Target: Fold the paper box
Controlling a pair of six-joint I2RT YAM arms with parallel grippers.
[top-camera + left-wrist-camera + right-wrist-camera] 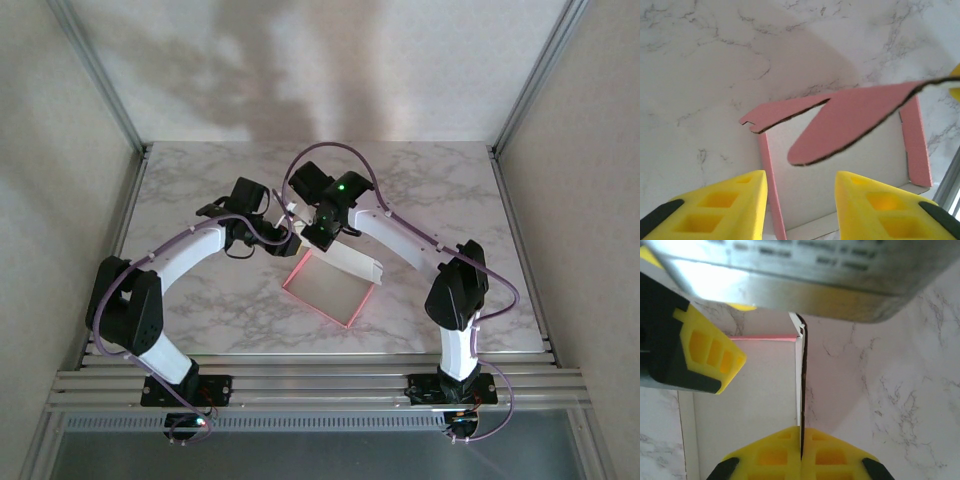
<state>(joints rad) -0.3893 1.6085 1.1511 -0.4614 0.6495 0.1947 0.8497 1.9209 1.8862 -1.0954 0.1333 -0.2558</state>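
The paper box (328,292) lies open in the middle of the table, white inside with low pink walls. In the left wrist view its white floor (850,175) sits below my open left gripper (800,177), whose yellow fingers hold nothing. A rounded pink flap (855,117) is lifted over the box from the right. My right gripper (801,432) is shut on that flap's thin edge (803,375), which stands upright at the box's side. From above, both grippers meet at the box's far corner, left gripper (287,238) beside right gripper (316,236).
The marble table (190,200) spreads out on all sides of the box. Metal frame posts (135,215) and pale walls close in the left, right and back. A slotted rail (320,385) with both arm bases runs along the near edge.
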